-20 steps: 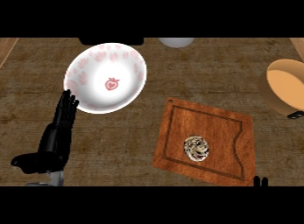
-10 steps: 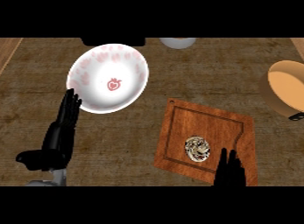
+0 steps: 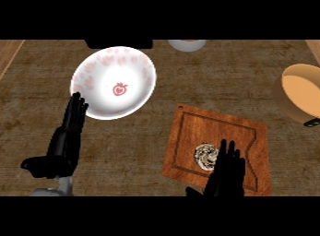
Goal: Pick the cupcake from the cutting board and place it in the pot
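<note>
Right hand (image 3: 225,174) has advanced over the cutting board (image 3: 220,122), fingers straight and slightly spread, just beside the cupcake (image 3: 204,156) lying there. Approach step, judged: next, fingers must curl round the cupcake before transfer to the pot (image 3: 306,92).

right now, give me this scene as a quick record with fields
surface: brown counter
cupcake: on the cutting board, near its front edge, not yet held
pot: far right, partly cut off by the view's edge, nothing seen inside
bowl: white with pink pattern, left of the board
right hand: open, fingers straight, over the board's front edge, fingertips just right of the cupcake
left hand: open, resting at the left, fingers up by the bowl's rim
task state: cupcake not in pot
</note>
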`<action>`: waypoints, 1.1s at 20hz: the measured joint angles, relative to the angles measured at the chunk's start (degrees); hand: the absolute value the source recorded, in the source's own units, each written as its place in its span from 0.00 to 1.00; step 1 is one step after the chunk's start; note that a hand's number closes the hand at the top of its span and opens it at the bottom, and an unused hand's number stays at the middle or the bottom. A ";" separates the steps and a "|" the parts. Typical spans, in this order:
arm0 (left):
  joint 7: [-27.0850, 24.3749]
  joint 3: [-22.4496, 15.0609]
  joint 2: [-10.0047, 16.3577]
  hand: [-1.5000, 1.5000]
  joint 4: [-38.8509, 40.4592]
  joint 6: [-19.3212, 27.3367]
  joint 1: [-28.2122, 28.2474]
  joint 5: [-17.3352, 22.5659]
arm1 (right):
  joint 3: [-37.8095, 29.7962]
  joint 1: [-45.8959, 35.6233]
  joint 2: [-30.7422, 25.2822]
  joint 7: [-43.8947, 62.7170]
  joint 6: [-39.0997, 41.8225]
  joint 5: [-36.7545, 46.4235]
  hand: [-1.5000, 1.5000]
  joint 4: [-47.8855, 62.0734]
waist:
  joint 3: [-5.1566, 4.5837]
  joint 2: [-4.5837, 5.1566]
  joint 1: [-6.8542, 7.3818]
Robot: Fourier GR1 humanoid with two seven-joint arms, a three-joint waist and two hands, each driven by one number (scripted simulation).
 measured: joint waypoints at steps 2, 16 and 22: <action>0.13 -0.08 0.04 0.50 -0.50 -0.01 0.57 -0.25 | -1.19 -0.53 0.05 -0.50 -0.82 -1.23 0.00 0.82 | -0.07 -0.16 -0.04; 1.40 1.21 0.13 0.50 -1.69 -1.24 0.93 -0.38 | -2.41 -6.66 0.19 0.11 -2.04 5.41 1.00 6.14 | -0.26 -0.53 -0.24; -0.16 1.60 -0.67 0.50 -0.10 -1.83 0.91 -0.55 | -2.66 -7.93 0.36 0.08 -1.32 8.34 1.00 5.61 | -0.13 -0.39 -0.23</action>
